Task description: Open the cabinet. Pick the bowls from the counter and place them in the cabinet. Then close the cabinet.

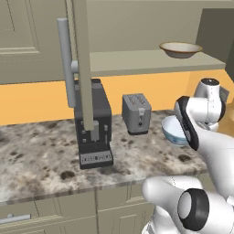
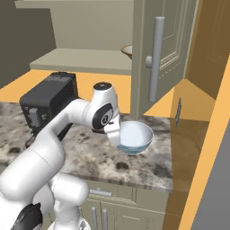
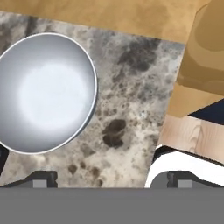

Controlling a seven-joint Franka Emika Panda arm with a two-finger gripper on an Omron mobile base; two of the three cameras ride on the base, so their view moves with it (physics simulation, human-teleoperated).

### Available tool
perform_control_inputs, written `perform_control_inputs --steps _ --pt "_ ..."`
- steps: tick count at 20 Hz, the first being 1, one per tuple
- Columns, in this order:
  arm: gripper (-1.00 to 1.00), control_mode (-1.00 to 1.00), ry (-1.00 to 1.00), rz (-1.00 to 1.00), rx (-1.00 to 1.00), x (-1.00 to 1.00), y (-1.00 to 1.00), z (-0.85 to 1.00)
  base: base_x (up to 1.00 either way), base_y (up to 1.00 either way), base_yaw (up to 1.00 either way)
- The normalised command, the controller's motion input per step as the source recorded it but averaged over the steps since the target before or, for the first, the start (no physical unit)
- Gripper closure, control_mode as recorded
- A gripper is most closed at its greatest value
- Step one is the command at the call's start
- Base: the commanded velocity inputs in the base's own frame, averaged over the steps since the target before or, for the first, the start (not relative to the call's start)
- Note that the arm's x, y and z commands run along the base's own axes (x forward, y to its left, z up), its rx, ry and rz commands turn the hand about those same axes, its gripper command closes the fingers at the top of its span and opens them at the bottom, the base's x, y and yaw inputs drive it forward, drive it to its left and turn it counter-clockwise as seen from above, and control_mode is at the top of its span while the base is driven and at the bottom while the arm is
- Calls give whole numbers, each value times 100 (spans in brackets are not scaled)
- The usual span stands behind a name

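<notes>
The cabinet stands open, with its left door (image 1: 82, 64) edge-on and its right door (image 2: 164, 49) swung out. A wide tan bowl (image 1: 180, 49) rests on the cabinet shelf (image 1: 137, 61); its rim (image 2: 127, 50) peeks from behind the right door. The smaller white and pale-blue bowl (image 2: 134, 137) sits upright on the granite counter (image 1: 41, 160), partly behind my arm (image 1: 176, 132). In the hand view my gripper (image 3: 111, 179) hangs open and empty above the counter. The bowl (image 3: 43, 92) lies up and left of the gap between the fingers.
A black coffee machine (image 1: 93, 128) and a silver toaster (image 1: 136, 113) stand on the counter left of the bowl. The left door's long bar handle (image 1: 66, 59) juts out over the coffee machine. The counter's right end (image 2: 170, 179) lies just beyond the bowl.
</notes>
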Motion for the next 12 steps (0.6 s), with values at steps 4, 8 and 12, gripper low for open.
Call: perform_control_inputs --steps 4,8,12 --pt "-100 -100 3 0 0 29 -16 -30 0 0 0" --pt "-100 -100 4 0 0 28 -18 -30 0 0 0" --pt "-100 -100 5 0 0 20 -21 -29 0 0 0"
